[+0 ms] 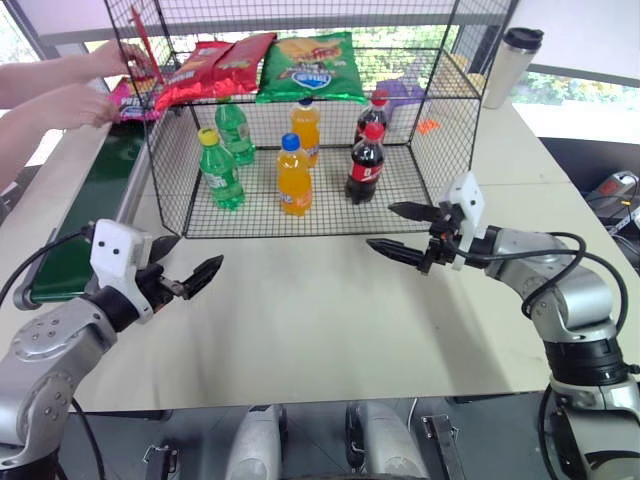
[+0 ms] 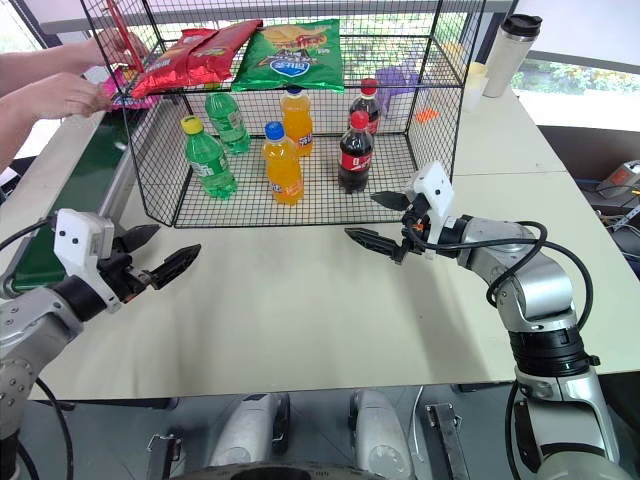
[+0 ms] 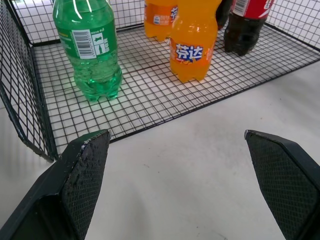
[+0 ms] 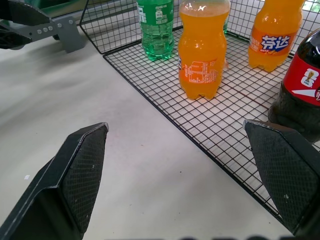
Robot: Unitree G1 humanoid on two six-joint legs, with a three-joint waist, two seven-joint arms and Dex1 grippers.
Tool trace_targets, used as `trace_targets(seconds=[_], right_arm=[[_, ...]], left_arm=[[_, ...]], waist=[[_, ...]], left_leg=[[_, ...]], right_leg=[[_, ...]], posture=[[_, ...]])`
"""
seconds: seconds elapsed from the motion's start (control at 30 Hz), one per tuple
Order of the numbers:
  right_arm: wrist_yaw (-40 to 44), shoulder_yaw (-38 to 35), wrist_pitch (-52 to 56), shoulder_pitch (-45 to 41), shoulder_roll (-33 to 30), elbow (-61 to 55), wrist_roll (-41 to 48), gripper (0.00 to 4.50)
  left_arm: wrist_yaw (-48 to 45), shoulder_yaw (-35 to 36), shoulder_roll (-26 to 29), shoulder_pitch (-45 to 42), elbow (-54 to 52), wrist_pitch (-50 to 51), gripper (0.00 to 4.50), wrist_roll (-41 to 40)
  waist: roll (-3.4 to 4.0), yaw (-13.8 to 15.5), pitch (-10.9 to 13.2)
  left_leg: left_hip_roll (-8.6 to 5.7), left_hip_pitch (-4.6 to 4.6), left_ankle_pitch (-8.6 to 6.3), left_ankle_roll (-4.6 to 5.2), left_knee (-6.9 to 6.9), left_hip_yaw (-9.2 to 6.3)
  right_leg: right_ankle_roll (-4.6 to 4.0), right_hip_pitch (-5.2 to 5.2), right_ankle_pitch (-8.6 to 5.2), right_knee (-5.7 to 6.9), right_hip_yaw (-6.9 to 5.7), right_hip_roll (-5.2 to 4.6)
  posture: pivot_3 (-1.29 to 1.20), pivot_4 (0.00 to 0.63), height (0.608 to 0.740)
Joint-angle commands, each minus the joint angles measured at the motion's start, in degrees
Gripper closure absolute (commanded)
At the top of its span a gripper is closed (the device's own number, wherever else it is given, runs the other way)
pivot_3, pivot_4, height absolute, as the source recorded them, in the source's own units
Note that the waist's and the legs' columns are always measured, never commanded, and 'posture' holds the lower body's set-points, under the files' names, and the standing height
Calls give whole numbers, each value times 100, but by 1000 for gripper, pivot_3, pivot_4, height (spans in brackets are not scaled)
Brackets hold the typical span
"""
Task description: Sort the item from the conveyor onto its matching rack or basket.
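White table (image 1: pixel 330 330) carries the rack (image 1: pixel 455 100), and the belt (image 1: pixel 100 190) runs along its left edge, beside your left gripper (image 1: pixel 185 268). You are at the waiting step, I judge: the pink bag (image 1: pixel 125 103) is not yet yours. It lies at the far end of the belt, far ahead of the left gripper and a little to its left, just outside the rack's corner, and a person's hands (image 1: pixel 85 100) are on or next to it. If they touch it or only hover there, I cannot tell.

Both grippers hang low over the table, empty, fingers spread wide. The left gripper points forward and to the right, toward an orange bottle in the lower level. The right gripper (image 1: pixel 402 230) points forward and to the left, just before the rack's front edge, with an orange bottle (image 4: pixel 202 50) directly ahead.

For the next move you need the bag to come within reach on the belt and the person's hands away. Then, I think, the left arm takes it, since it is nearer the belt. The upper level, ahead and above both grippers, holds already red bags (image 1: pixel 210 65) and a green bag (image 1: pixel 310 65), so the pink one probably goes there. A glossy bag can slip, so grip it by an edge.
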Motion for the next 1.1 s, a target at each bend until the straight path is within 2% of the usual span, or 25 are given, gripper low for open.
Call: trace_targets(seconds=[0.03,0.2,0.3,0.37,0.43,0.5,0.63,0.77,1.1], right_arm=[[-13,-63,-102,-134,24,-43,-26,0],[-13,-138,-46,-246,69,39,69,0],[-5,-287,215,-508,161,59,407,0],[62,-325,437,-696,195,-4,659,0],[215,-241,608,-882,180,-111,830,0],[404,-17,657,-1068,149,-221,830,0],[664,356,532,-1305,156,-327,653,0],[804,595,418,-1528,240,-396,584,0],[778,549,540,-1536,195,-614,666,0]], left_arm=[[24,74,-10,-29,-98,-132,69,38],[116,174,57,66,-178,-156,69,220],[115,472,470,216,-313,-242,69,693],[71,686,1054,430,-351,-522,69,1484],[-270,894,1969,1230,-204,-1212,69,2917],[-532,1317,2447,1962,80,-1803,69,3956],[-598,1787,2509,2473,557,-2757,69,4974],[-144,1697,2561,2683,1249,-3568,69,6222],[96,876,2463,1845,2028,-4075,69,6987]], waist=[[0,-1,0],[0,-1,0],[-4,-19,2],[-7,-26,4],[-9,-41,4],[6,-26,0],[5,-6,2],[4,-15,2],[1,-19,0]], left_leg=[[0,0,0,0,0,0],[0,0,0,0,1,0],[0,0,0,0,0,0],[3,0,0,0,-1,0],[4,1,0,0,-4,0],[3,3,0,0,-20,10],[5,4,-3,2,-28,32],[9,-1,-4,1,-33,39],[17,-21,-4,1,-64,52]], right_leg=[[0,0,0,0,0,0],[0,0,0,0,0,0],[0,0,0,2,0,1],[-1,-7,0,7,0,4],[-3,-11,-1,10,0,5],[-5,-16,-1,2,2,1],[-5,-27,-2,-7,14,-8],[-7,-27,1,-29,14,-22],[12,-41,15,-61,14,-29]], posture=[[0,150,740],[0,150,740],[0,150,740],[0,150,740],[0,150,740],[0,150,740],[0,150,740],[0,150,740],[0,150,740]])
